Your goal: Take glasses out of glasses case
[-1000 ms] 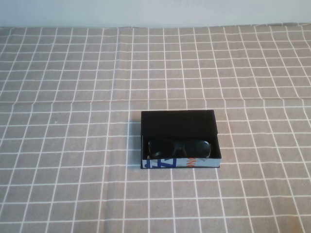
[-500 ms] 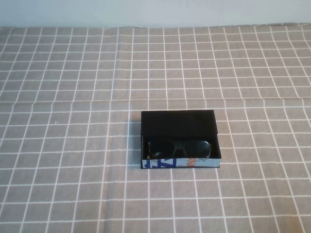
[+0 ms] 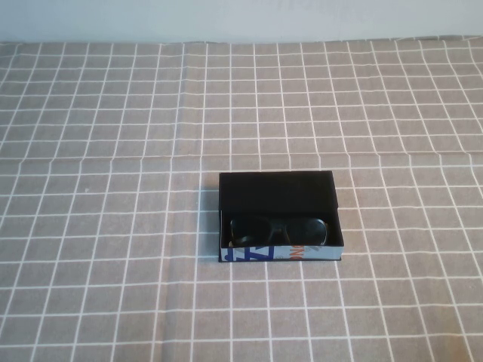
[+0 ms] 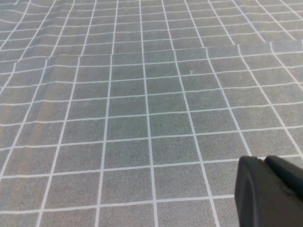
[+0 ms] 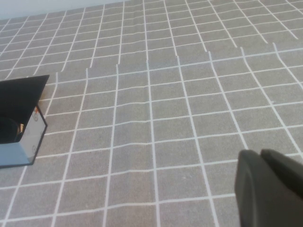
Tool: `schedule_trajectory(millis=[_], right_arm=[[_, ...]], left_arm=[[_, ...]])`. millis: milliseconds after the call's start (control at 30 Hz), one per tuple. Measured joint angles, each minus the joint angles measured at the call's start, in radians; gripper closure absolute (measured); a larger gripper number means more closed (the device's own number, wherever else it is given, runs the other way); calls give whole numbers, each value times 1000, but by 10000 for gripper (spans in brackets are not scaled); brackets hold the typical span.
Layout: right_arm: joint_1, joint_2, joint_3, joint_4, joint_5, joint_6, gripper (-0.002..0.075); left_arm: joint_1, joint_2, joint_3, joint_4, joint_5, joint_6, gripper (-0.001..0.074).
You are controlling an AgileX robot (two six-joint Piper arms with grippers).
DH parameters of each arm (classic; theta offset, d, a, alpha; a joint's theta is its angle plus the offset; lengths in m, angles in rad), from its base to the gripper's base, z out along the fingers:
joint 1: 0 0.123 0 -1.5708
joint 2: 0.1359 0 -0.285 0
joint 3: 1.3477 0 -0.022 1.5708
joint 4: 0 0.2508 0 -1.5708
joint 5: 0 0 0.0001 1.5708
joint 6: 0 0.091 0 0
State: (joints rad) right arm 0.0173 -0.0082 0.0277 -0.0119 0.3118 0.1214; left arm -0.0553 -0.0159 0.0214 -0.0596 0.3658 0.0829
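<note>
The glasses case lies open in the middle of the table in the high view, lid flipped back, printed white front facing me. The black glasses lie inside it. A corner of the case also shows in the right wrist view. My left gripper is shut and empty above bare cloth; the case does not show in its view. My right gripper is shut and empty, off to the case's right. Neither arm shows in the high view.
A grey tablecloth with a white grid covers the table. A fold line runs across it behind the case. A pale wall stands at the far edge.
</note>
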Motion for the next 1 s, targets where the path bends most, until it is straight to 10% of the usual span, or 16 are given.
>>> schedule_trajectory(millis=[1000], right_arm=[[0, 0, 0, 144, 0, 0, 743]], left_arm=[[0, 0, 0, 0, 0, 0, 740]])
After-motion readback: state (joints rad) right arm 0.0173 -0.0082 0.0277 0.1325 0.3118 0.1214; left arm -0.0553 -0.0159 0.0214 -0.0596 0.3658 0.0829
